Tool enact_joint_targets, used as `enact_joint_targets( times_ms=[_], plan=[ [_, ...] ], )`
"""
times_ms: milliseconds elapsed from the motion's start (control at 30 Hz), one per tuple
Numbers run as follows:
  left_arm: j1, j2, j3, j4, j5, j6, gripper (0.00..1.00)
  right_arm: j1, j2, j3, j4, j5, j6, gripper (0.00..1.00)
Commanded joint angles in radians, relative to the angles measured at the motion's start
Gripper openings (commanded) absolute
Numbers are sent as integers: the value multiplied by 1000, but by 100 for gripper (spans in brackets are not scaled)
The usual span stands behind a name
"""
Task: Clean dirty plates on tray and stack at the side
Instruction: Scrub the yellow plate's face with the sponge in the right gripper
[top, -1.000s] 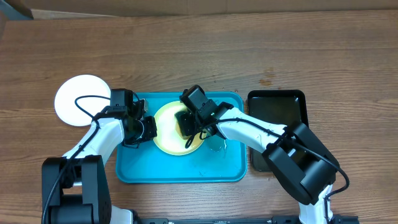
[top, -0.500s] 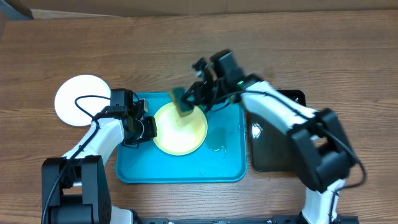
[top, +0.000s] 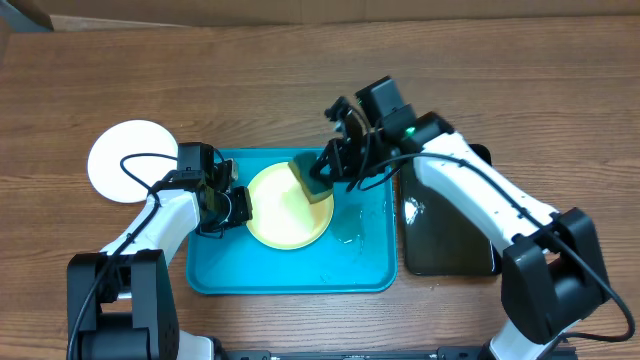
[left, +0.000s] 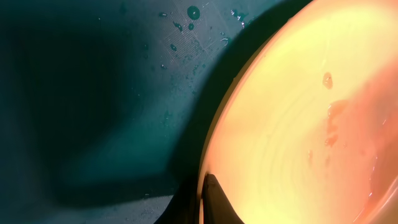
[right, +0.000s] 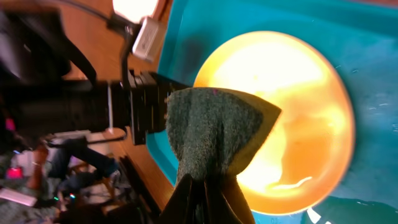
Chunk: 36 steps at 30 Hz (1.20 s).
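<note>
As seen from overhead, centred on a wooden table (top: 500, 80): turquoise tray (top: 290, 275), beaded with water. Just right of it, smaller black tray (top: 440, 250). Lying on the turquoise tray, toward its upper middle: pale yellow plate (top: 285, 215), faintly smeared. Off the tray at left, resting on bare wood: white plate (top: 125, 160). Clamped tight on the pale yellow plate's left rim: left gripper (top: 238, 206). Pinched closed on a green sponge (top: 312, 180), held over that plate's upper right edge: right gripper (top: 338, 165).

Overhead evenly lit and sharp, left wrist view dim, tray in deep shadow, right wrist view bright, yellow plate (left: 298, 124) glaring orange
</note>
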Motion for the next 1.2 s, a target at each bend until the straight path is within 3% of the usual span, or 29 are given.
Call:
enact_joint_targets(
  times_ms=[0,267,667,1167],
  plan=[
    [-4,32,-26,-13,-26,37,4,77,-7,-53,63,24,48,4],
    [-4,32,-26,-16,-26,37,4,110,36,-199,377,8,264,4],
    [-4,32,-26,-16,-26,37,4,107,191,-256,719,-130,364,4],
    [-4,32,-26,-18,-32,37,4,93,261,-259,732,-65,389,4]
  ],
)
